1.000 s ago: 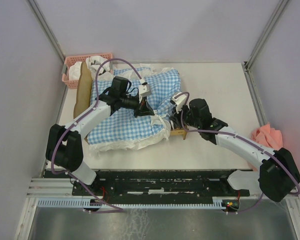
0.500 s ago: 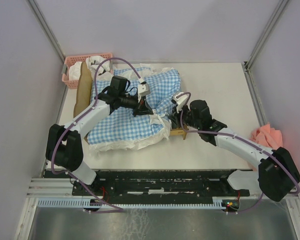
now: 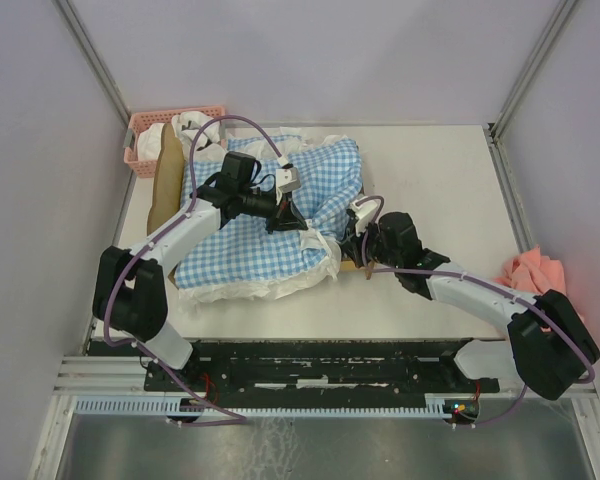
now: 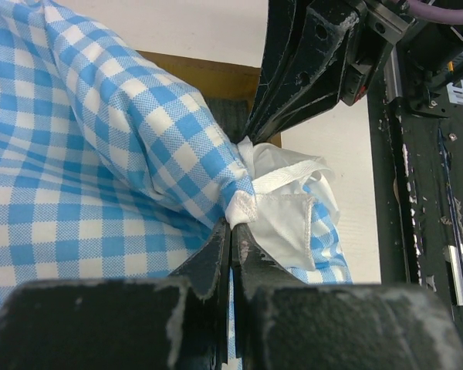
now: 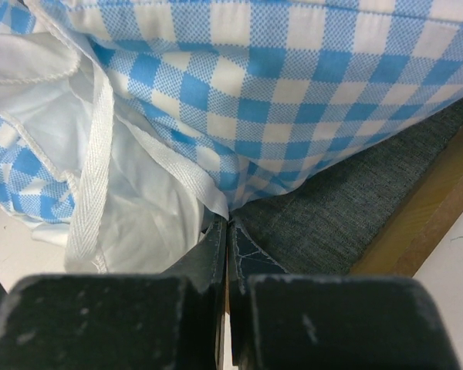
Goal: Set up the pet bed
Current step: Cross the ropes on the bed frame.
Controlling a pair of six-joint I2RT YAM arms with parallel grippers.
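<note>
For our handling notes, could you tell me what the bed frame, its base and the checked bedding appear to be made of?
Bed frame: apparently light wood, matt, plain tan surface.
Base: dark grey woven fabric, flecked texture visible.
Bedding: thin woven cloth, likely cotton, blue-white check with white lining; it creases softly.

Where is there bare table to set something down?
Bare: far right of the white tabletop, between the blue-white gingham bedding and the metal corner post; the near strip below its ruffle. Crowded: left, around light-wood bed frame and pink plastic basket.
</note>
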